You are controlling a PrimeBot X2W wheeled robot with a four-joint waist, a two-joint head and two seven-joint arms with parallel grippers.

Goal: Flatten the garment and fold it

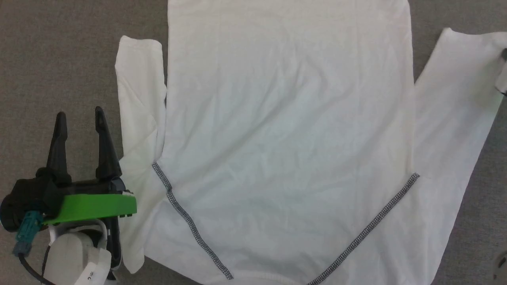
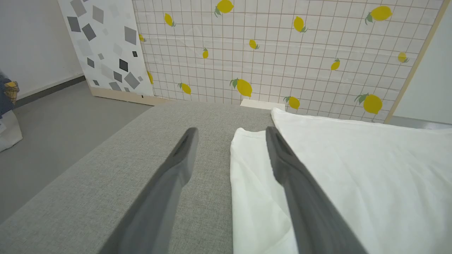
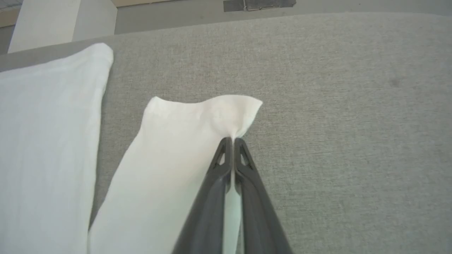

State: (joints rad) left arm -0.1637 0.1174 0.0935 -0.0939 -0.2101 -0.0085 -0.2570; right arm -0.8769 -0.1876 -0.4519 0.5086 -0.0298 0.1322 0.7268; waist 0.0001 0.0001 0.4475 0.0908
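The garment (image 1: 285, 118), a white long-sleeved shirt with dark zigzag shoulder seams (image 1: 186, 217), lies spread flat on the grey table, collar end toward me. Its left sleeve (image 1: 138, 111) lies folded along the body, and its right sleeve (image 1: 451, 130) angles outward. My left gripper (image 1: 79, 112) hovers open just left of the left sleeve (image 2: 250, 183), one finger over the sleeve's edge, holding nothing. My right gripper (image 3: 231, 139) is shut on the cuff corner of the right sleeve (image 3: 169, 155), and the cloth puckers at the tips.
The grey fabric-covered table (image 1: 59, 47) extends past the shirt on both sides. A lemon-print panel (image 2: 282, 53) and a grey-squares panel (image 2: 106, 46) stand behind the far edge. Grey floor (image 2: 53, 116) lies to the left, with a bag (image 2: 7, 120) on it.
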